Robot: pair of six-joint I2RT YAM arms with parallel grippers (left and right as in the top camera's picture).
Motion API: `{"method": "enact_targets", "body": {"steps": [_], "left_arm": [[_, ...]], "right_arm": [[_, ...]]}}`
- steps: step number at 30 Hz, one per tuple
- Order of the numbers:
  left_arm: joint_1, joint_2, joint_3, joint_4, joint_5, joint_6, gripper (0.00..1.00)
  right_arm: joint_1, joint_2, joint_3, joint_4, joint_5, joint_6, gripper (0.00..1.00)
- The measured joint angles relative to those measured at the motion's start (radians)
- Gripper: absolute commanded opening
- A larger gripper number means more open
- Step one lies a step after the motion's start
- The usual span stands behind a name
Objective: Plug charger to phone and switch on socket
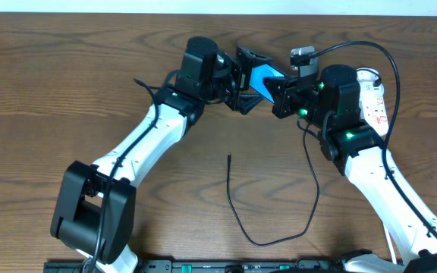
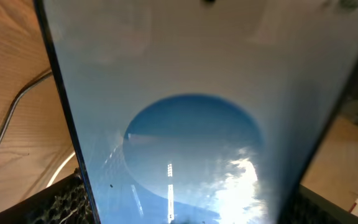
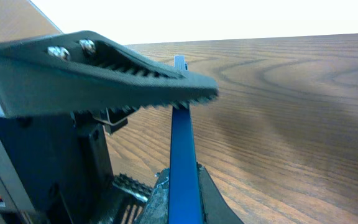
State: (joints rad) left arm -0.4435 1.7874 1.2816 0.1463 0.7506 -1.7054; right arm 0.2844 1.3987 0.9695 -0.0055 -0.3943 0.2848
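The phone (image 1: pixel 265 78), blue-screened, is held off the table between the two grippers at the back middle. My right gripper (image 1: pixel 279 97) is shut on its thin edge; in the right wrist view the phone (image 3: pixel 180 155) stands edge-on, clamped between the fingers of the right gripper (image 3: pixel 182 202). My left gripper (image 1: pixel 247 82) stands wide open with the phone's other end between its fingers, and the blue screen (image 2: pixel 191 124) fills its wrist view. The charger (image 1: pixel 237 216) lies loose in a loop on the table, plug tip (image 1: pixel 228 157) pointing away. The socket (image 1: pixel 374 98) lies at the far right.
A thick black robot cable (image 1: pixel 385 61) arcs over the socket. A toothed finger of the left gripper (image 3: pixel 104 68) crosses the top of the right wrist view. A thin cable (image 2: pixel 8 121) and a white cord (image 2: pixel 61 171) lie on the wood to the left of the phone in the left wrist view.
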Motion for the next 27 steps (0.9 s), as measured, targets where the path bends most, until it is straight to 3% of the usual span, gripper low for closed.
{"method": "enact_targets", "body": {"steps": [9,14,20,27], "left_arm": [[0.068,0.0,-0.01,0.267,0.163,0.012,0.91],[0.09,-0.006,-0.01,0.303,0.246,0.057,0.91],[0.09,-0.006,-0.01,0.306,0.291,0.087,0.91],[0.128,-0.006,-0.01,0.305,0.298,0.184,0.91]], "right_arm": [[-0.049,-0.006,0.023,0.011,0.023,0.005,0.01],[-0.103,0.002,0.013,-0.004,0.086,0.053,0.01],[-0.147,0.002,0.013,-0.003,0.11,0.239,0.01],[-0.157,0.002,0.013,0.025,0.085,0.587,0.01]]}}
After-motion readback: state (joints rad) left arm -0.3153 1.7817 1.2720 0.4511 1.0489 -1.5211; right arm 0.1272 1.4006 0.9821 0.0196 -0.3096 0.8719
